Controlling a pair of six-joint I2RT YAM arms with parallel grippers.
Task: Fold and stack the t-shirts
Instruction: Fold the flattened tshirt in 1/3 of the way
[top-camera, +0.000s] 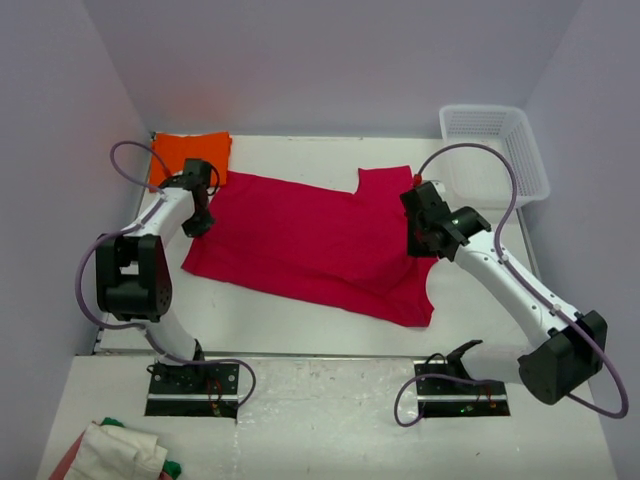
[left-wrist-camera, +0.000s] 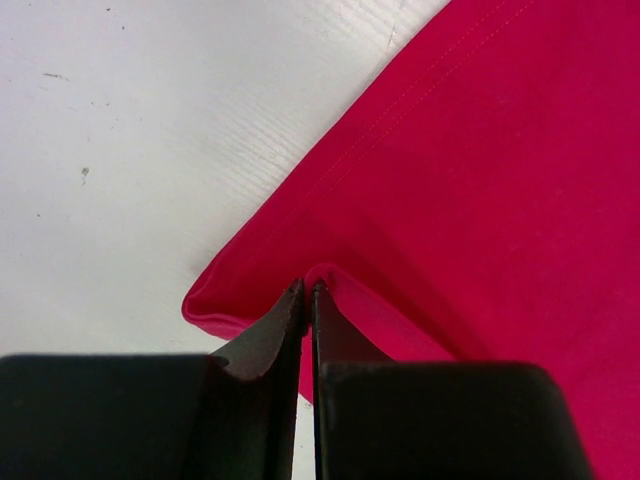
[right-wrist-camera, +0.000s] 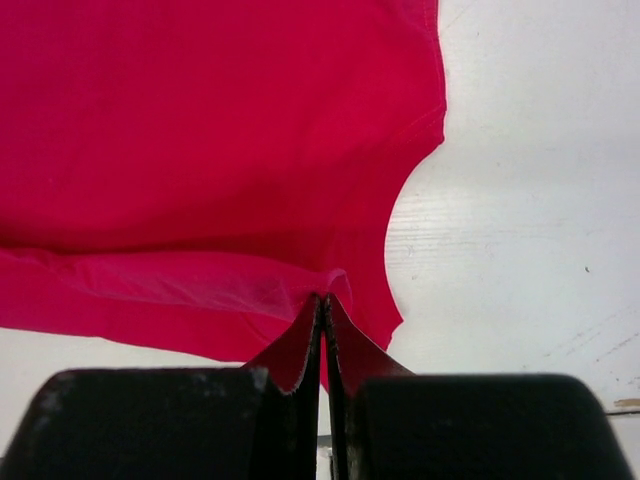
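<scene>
The crimson-red t-shirt lies spread across the middle of the table, short sleeves toward the right. My left gripper is at its left edge. In the left wrist view this gripper is shut on a raised pinch of the red cloth near a hem corner. My right gripper is at the shirt's right side, by the sleeve. Up close, the right gripper is shut on a lifted fold of the red cloth. The bright orange t-shirt lies folded at the back left.
A white mesh basket stands at the back right corner. A heap of white, green and red cloth lies off the table at the bottom left. White walls close in the back and both sides.
</scene>
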